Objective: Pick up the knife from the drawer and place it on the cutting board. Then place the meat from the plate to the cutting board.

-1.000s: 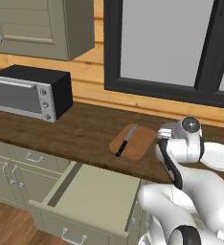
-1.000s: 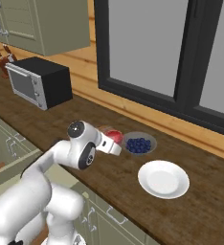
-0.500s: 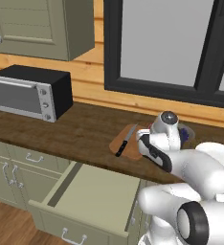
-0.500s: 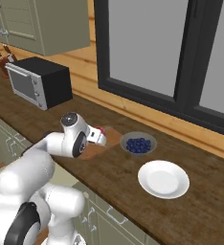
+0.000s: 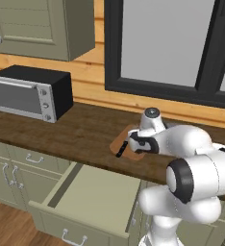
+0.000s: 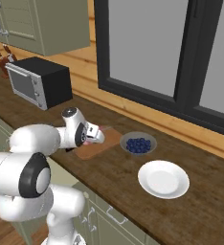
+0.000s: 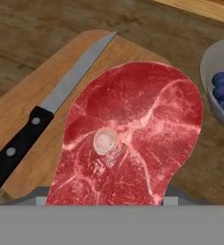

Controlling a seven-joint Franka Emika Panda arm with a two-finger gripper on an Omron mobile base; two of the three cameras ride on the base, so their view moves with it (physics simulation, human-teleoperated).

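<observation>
The meat (image 7: 133,139), a red marbled slab, hangs close in front of the hand view and hides my fingertips. My gripper (image 6: 96,137) is shut on it just above the light-brown cutting board (image 7: 18,110). The knife (image 7: 42,115) lies on the board to the left of the meat, black handle towards me and blade pointing away. In the left base view the gripper (image 5: 136,144) hovers over the cutting board (image 5: 118,141), with the knife (image 5: 122,149) handle at its front edge. The white plate (image 6: 163,179) is bare. The drawer (image 5: 95,192) stands open with nothing in it.
A grey bowl of blue berries (image 6: 139,143) stands right of the board, between it and the plate; its rim (image 7: 210,81) shows close to the meat. A black microwave (image 5: 30,91) sits at the counter's left. Windows and wall cabinets rise behind.
The arm has swung left from beside the berry bowl to over the cutting board, carrying the meat with it. The knife has not moved.
</observation>
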